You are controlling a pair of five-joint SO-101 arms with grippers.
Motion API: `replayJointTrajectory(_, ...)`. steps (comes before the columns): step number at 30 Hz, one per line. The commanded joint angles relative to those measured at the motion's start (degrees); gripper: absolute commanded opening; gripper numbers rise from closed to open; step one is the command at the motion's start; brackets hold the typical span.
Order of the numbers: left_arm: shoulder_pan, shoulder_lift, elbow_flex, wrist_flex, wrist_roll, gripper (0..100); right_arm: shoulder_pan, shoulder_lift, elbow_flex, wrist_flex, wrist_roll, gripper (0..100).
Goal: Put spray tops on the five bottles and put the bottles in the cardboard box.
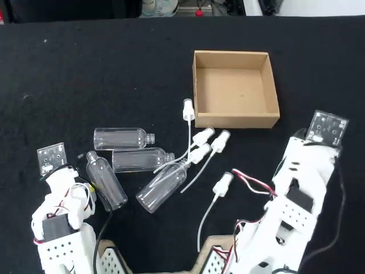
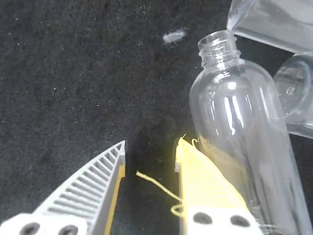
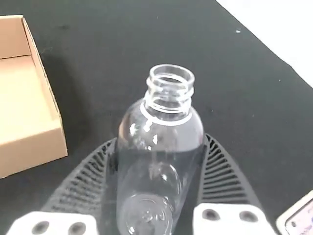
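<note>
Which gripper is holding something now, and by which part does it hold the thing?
The right gripper holds a bottle by its upper body, with the open neck free. The left gripper is open and holds nothing.

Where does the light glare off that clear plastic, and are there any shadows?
Left wrist view: white streaks of glare run down the lying bottle. Right wrist view: a bright ring glints below the neck of the held bottle in the right gripper. High view: one inner wall of the cardboard box is shaded.
</note>
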State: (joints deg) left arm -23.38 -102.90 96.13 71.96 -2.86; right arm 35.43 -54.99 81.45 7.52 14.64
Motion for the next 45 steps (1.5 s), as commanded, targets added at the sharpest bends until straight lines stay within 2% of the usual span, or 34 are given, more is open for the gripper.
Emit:
replayJointTrajectory(1, -0.4, -0.4, 1.3, 0.4, 0.0, 16, -1.0, -2.1, 2.9, -9.2, -2.2, 13.0)
replayJointTrajectory(6, -0.4, -0.4, 1.3, 0.4, 0.0, 16, -1.0, -2.1, 10.4, -22.6, -3.1, 13.0)
replayJointTrajectory(10, -0.4, -0.4, 1.3, 0.4, 0.0, 16, -1.0, -1.9, 14.7, -27.3, -3.1, 13.0)
replayJointTrajectory(15, -0.4, -0.4, 1.3, 0.4, 0.0, 16, -1.0, -2.0, 14.6, -24.2, -3.1, 13.0)
replayJointTrajectory(27, -0.4, -0.4, 1.3, 0.4, 0.0, 16, -0.9, -2.3, 14.6, -9.4, -3.0, 13.4)
replayJointTrajectory(32, -0.4, -0.4, 1.3, 0.4, 0.0, 16, -0.5, -2.4, 14.6, -8.5, -3.0, 14.9)
replayJointTrajectory(38, -0.4, -0.4, 1.3, 0.4, 0.0, 16, -0.5, -2.4, 14.6, -8.4, -3.0, 28.0)
replayJointTrajectory(45, -0.4, -0.4, 1.3, 0.4, 0.0, 16, -0.4, -2.5, 14.5, -8.4, -3.0, 27.9)
